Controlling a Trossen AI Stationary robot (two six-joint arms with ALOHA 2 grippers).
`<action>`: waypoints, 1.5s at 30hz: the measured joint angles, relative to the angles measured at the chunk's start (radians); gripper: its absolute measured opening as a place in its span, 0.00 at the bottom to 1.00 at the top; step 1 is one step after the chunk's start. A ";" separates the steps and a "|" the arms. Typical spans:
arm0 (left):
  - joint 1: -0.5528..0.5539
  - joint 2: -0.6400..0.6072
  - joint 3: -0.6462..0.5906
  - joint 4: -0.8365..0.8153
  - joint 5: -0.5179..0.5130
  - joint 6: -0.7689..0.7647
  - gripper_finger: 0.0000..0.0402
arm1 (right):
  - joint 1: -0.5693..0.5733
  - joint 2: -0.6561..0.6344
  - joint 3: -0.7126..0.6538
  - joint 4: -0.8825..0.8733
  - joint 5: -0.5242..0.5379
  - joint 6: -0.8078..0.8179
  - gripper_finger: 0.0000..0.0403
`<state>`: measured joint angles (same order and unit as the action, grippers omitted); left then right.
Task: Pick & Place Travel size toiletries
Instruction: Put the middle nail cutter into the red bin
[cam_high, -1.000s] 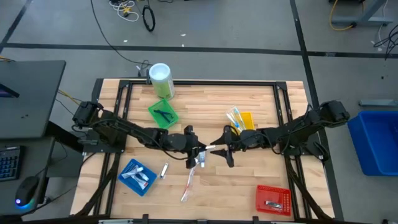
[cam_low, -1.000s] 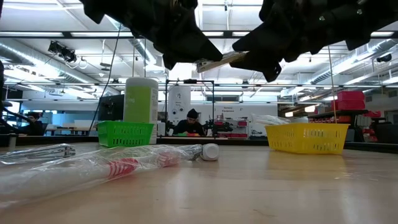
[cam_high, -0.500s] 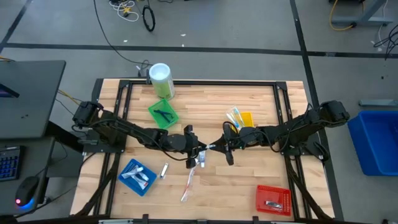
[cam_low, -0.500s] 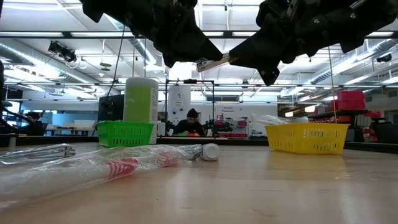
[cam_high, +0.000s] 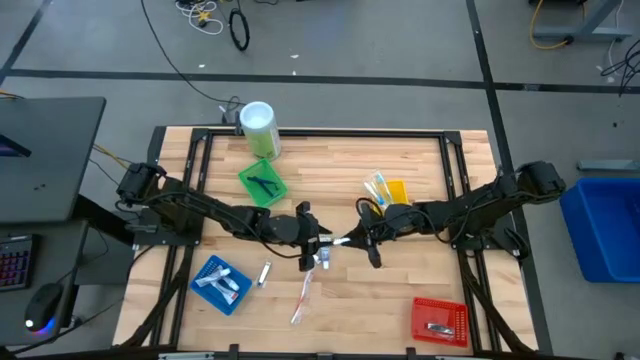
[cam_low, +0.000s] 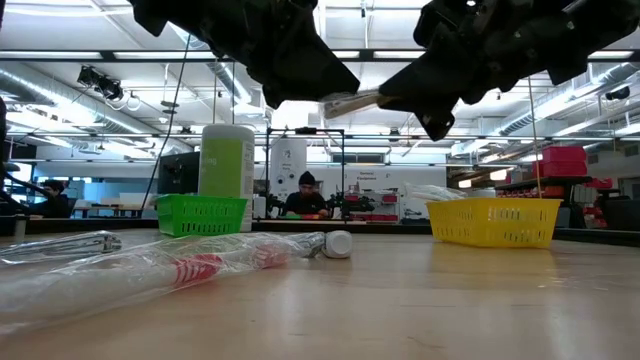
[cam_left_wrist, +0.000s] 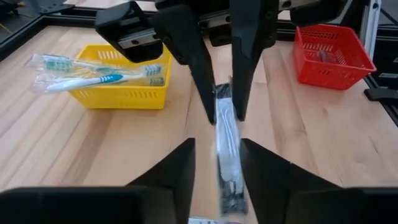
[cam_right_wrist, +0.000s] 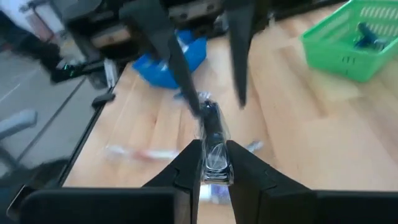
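Grey floor (cam_high: 400, 40) crossed by dark lines, with cables (cam_high: 215, 15) lying loose. A dark desk (cam_high: 45, 150) with a keyboard (cam_high: 12, 262) and mouse (cam_high: 38, 310) stands beside the wooden surface (cam_high: 330, 160); a blue bin (cam_high: 605, 235) stands on the opposite side. Beyond, an open hall under ceiling strip lights (cam_low: 90, 55), with distant benches and a seated person (cam_low: 307, 198).

Both arms are dark, near black, built of slim jointed links with bulkier rounded housings at the shoulder ends by the counter's side rails. Thin black cables run along the links. The left gripper (cam_high: 318, 243) and the right gripper (cam_high: 358, 238) each end in two flat, tapering black fingers (cam_left_wrist: 186, 46) with matte, angular faces. In the wrist views each arm's own fingers (cam_right_wrist: 247, 168) widen into broad wedge-shaped bases.
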<state>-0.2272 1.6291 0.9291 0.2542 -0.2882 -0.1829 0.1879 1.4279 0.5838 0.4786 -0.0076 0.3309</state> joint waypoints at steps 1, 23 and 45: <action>0.000 0.000 0.000 -0.001 -0.003 0.000 0.36 | 0.000 -0.016 0.000 -0.032 -0.023 -0.003 0.16; 0.007 0.007 0.000 -0.027 -0.179 -0.134 0.43 | 0.439 -0.405 0.000 -0.806 -0.580 0.700 0.16; 0.016 0.008 0.000 -0.021 -0.209 -0.178 0.43 | 0.692 -0.300 0.000 -0.991 -0.310 0.846 0.37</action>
<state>-0.2111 1.6367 0.9295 0.2333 -0.4973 -0.3605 0.8803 1.1275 0.5842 -0.5121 -0.3176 1.1771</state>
